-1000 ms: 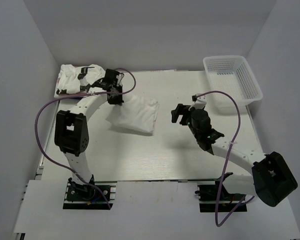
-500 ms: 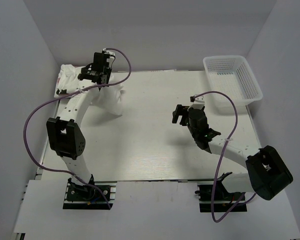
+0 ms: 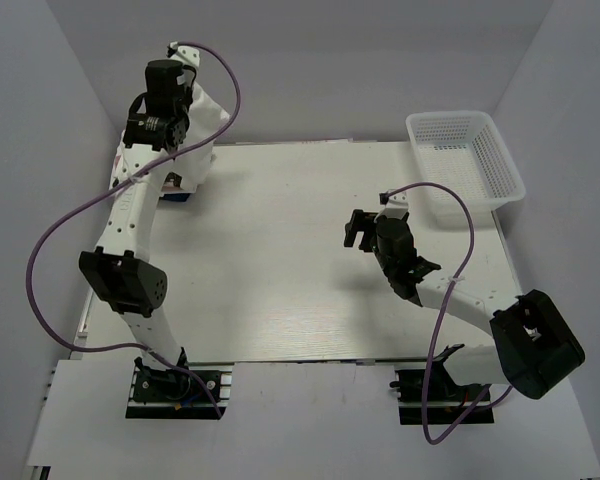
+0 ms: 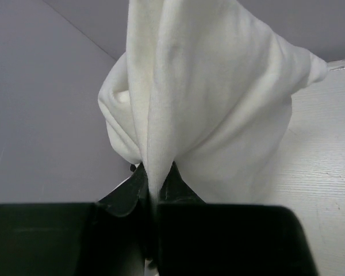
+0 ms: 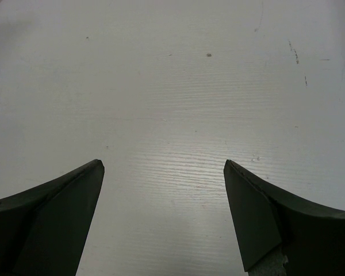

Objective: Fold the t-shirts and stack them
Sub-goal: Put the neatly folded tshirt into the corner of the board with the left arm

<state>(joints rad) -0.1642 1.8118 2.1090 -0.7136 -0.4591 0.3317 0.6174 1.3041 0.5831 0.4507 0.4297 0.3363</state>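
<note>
1. The left pincer (image 4: 155, 187) is clamped tight on a fold of the white t-shirt (image 4: 207, 103), with the cloth bunched between its closed fingers.
2. A second ago this t-shirt lay folded on the table (image 3: 280, 280), left of centre, with the left pincer on it. It now hangs in the air at the far-left corner, lifted clear of the middle of the table.
3. The left arm has swung up and back, and reaches higher and farther than it did half a second ago.
4. Below the hanging cloth, a strip of the pile of t-shirts (image 3: 123, 160) shows in that corner, mostly hidden by the arm.
5. The right pincer (image 5: 164, 167) is spread wide and holds nothing. It hovers over bare table right of centre, much as before.
6. The basket (image 3: 465, 160) sits unmoved at the far right.
</note>
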